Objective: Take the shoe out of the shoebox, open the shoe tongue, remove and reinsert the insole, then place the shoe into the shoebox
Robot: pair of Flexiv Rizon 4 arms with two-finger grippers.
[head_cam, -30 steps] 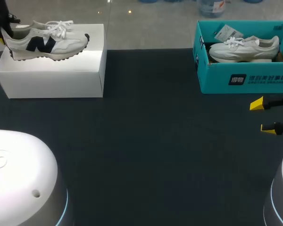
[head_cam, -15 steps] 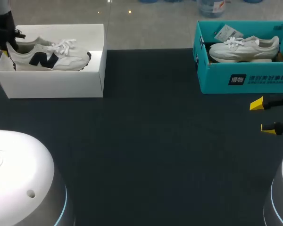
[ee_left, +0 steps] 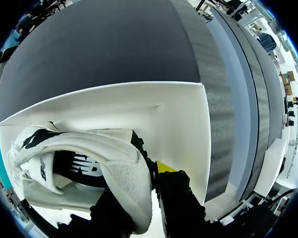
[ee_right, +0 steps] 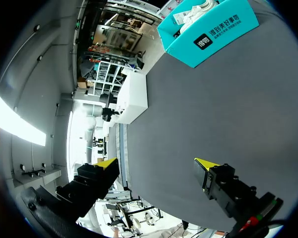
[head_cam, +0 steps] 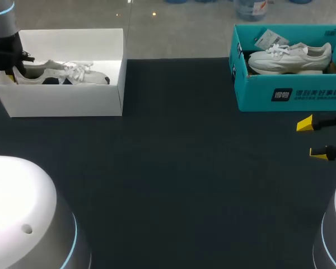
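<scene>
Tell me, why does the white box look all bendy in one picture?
Left wrist view: the fisheye lens bows the white shoebox's walls into curves. Head view: the same box has straight edges, and its inner wall past the toe of the sneaker is brightly lit.

The left gripper (ee_left: pixel 148 174) clasps the heel of the white shoe (ee_left: pixel 119 168) with dark side logo, held low inside the white shoebox (ee_left: pixel 184 129) on the dark table (ee_left: pixel 104 44).
</scene>
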